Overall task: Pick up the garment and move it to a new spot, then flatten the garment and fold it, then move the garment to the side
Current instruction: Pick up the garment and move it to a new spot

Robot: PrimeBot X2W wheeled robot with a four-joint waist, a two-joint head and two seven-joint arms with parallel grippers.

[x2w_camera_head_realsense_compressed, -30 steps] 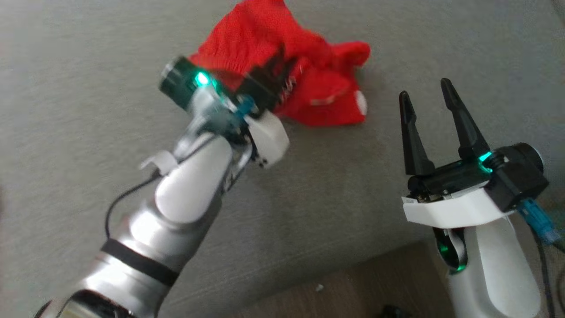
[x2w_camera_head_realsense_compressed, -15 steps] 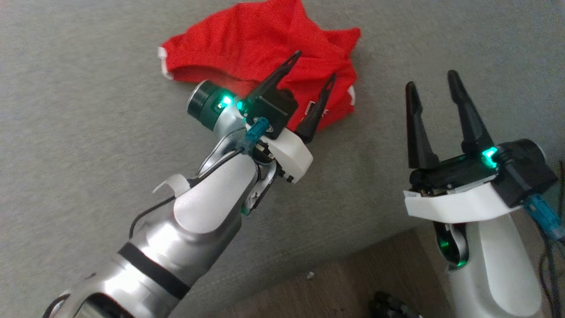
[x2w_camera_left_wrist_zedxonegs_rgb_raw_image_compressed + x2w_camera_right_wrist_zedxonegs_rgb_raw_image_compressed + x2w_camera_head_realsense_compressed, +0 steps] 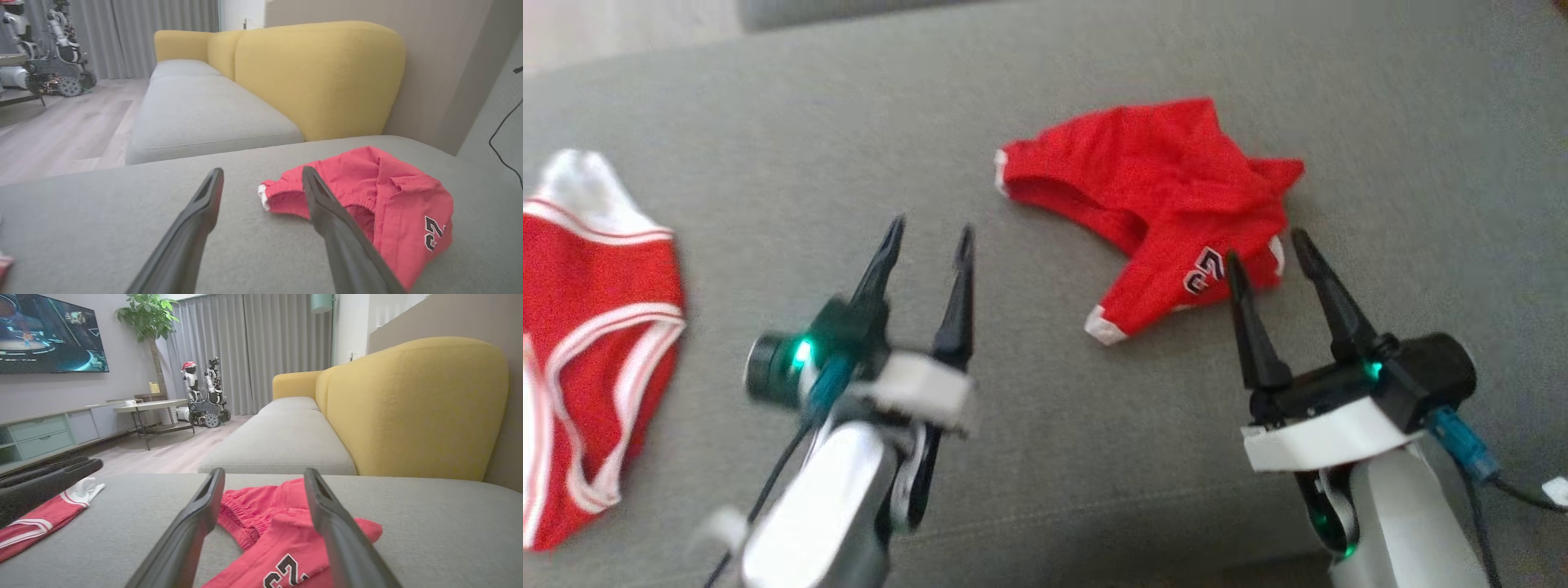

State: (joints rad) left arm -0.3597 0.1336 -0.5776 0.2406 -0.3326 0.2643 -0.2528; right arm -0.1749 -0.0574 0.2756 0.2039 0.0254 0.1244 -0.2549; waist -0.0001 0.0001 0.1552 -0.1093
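Shorts (image 3: pixel 1168 188) of red knit, crumpled into a lumpy heap (white hems, a black-and-white number patch), lie right of centre on the grey woven sofa cushion (image 3: pixel 1045 457). Below them the left gripper (image 3: pixel 931 227) and right gripper (image 3: pixel 1264 245) hover, tapered dark jaws spread and empty.

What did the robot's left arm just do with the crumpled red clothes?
The left tool let go of the crumpled red fabric garment, opened, and pulled back off it. The garment now lies loose on the grey sofa cushion. The right tool stayed open and holds nothing.
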